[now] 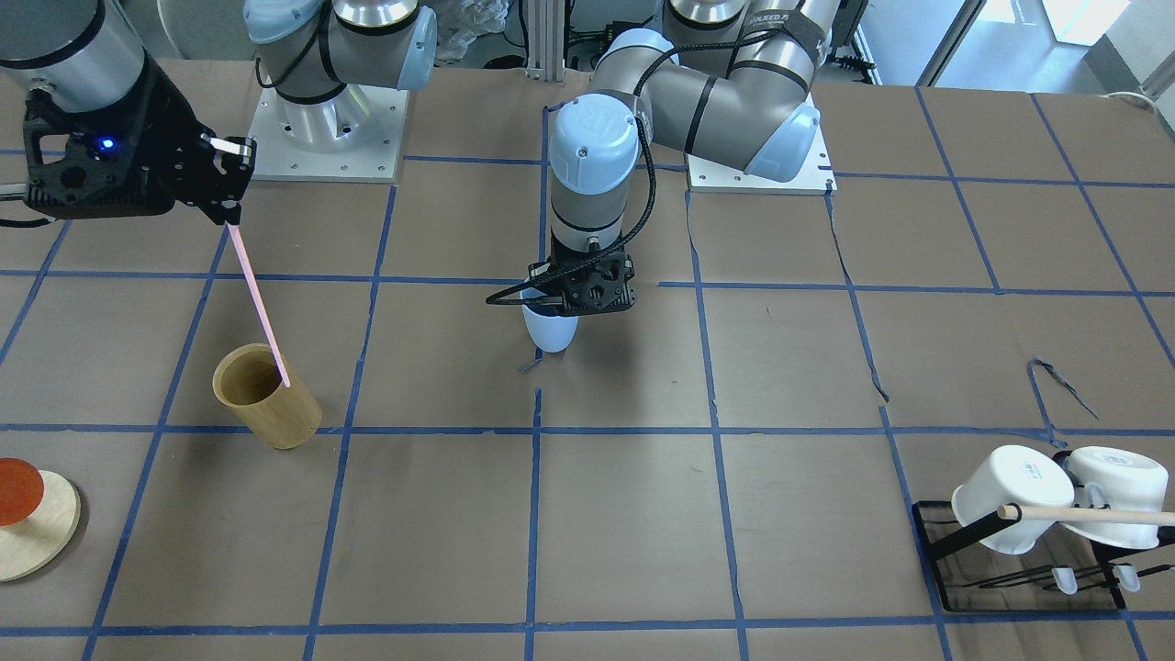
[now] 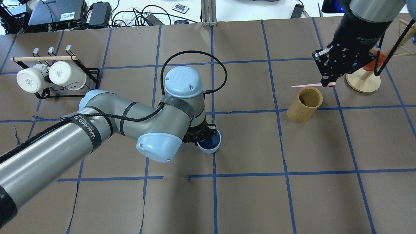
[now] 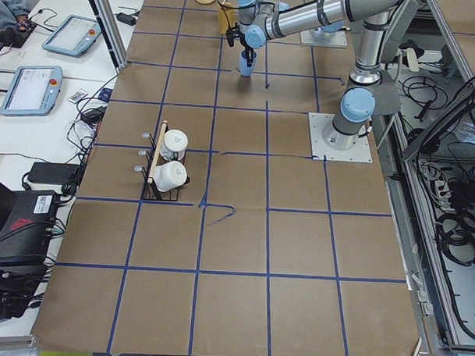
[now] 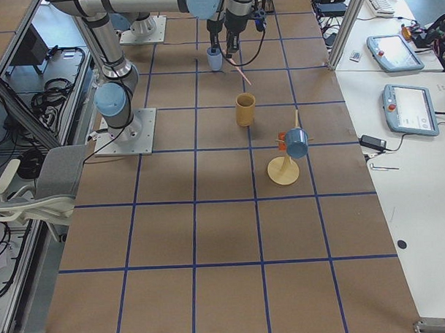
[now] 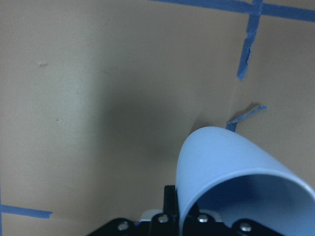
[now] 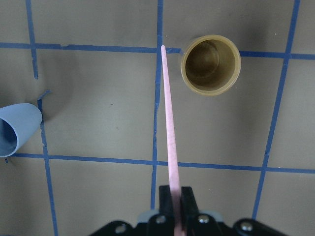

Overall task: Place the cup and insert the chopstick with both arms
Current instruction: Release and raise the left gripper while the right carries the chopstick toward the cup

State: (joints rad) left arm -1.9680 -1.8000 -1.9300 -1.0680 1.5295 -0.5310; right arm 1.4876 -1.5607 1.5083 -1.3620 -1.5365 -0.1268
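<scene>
My left gripper [image 1: 562,303] is shut on the rim of the light-blue cup [image 1: 552,332], which hangs upright near the table's middle; I cannot tell whether its base touches the paper. The cup also shows in the overhead view [image 2: 210,143] and fills the lower right of the left wrist view [image 5: 231,172]. My right gripper [image 1: 227,188] is shut on the top end of the pink chopstick [image 1: 262,308] and holds it slanted in the air. Its free tip [image 6: 163,49] is beside the tan wooden cylinder [image 6: 210,64], not inside it. The cup lies well to the side of the chopstick [image 6: 17,129].
The tan wooden cylinder [image 2: 305,104] stands under my right arm. A round wooden stand [image 2: 362,83] with an orange piece is just beyond it. A black rack with two white mugs [image 2: 48,76] and a wooden dowel [image 2: 44,58] sits at the far left.
</scene>
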